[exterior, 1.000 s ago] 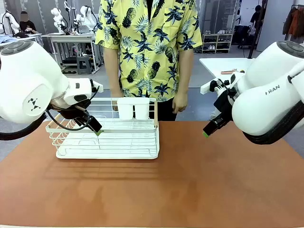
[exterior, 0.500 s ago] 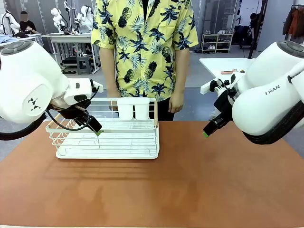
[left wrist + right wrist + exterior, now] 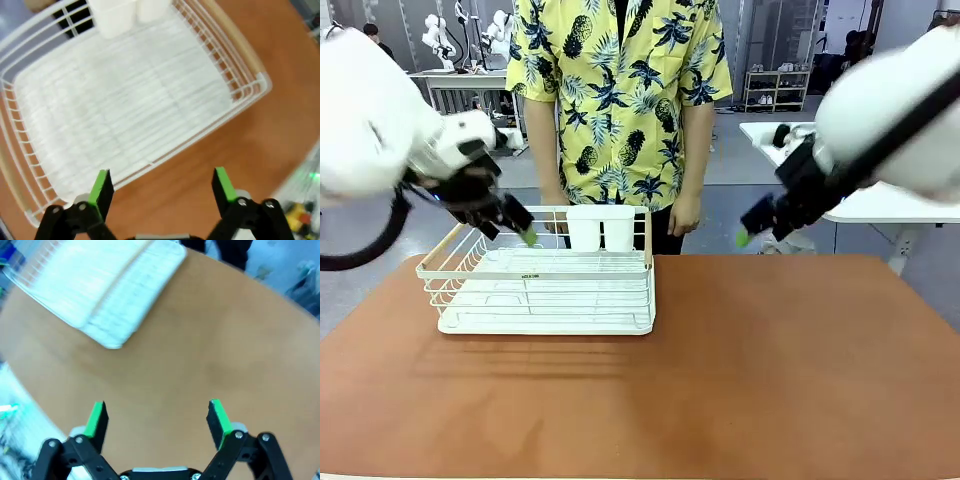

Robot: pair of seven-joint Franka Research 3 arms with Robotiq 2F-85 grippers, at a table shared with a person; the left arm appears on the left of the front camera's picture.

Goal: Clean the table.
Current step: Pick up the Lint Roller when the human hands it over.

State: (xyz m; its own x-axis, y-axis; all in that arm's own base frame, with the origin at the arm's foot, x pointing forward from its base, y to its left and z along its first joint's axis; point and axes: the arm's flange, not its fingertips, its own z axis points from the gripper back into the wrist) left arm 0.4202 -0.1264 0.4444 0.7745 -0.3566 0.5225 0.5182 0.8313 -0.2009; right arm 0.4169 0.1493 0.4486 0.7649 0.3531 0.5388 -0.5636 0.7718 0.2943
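Reddish-brown surface (image 3: 780,380) seen bare except white wire rack (image 3: 546,292) stood on its left part. Left pincer (image 3: 162,181) held above rack, jaws wide apart, nothing gripped. Right pincer (image 3: 157,416) held over bare surface, likewise wide, empty. Step judged: withdrawal, nothing grasped. Next move, likely: both pincers to be drawn clear, rack left standing.

Lab with workbench (image 3: 470,78) and shelving (image 3: 775,90)
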